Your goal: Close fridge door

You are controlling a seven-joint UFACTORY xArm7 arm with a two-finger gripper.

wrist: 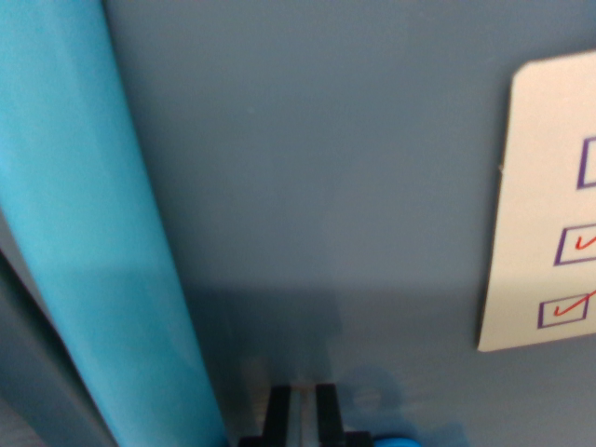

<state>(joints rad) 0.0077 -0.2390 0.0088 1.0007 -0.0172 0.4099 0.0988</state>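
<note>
Jaws nearly together against the fridge door (317, 186), beside its handle (93, 233).

I count one flat grey-blue fridge door panel (307, 186) ahead of my gripper (302, 410), whose two black fingers (277, 410) show. One bright turquoise rounded bar (88, 233) runs up to the wrist view's left of it. One cream paper checklist card (540, 205) sits up to its right, showing three purple-outlined boxes, two with red ticks.
</note>
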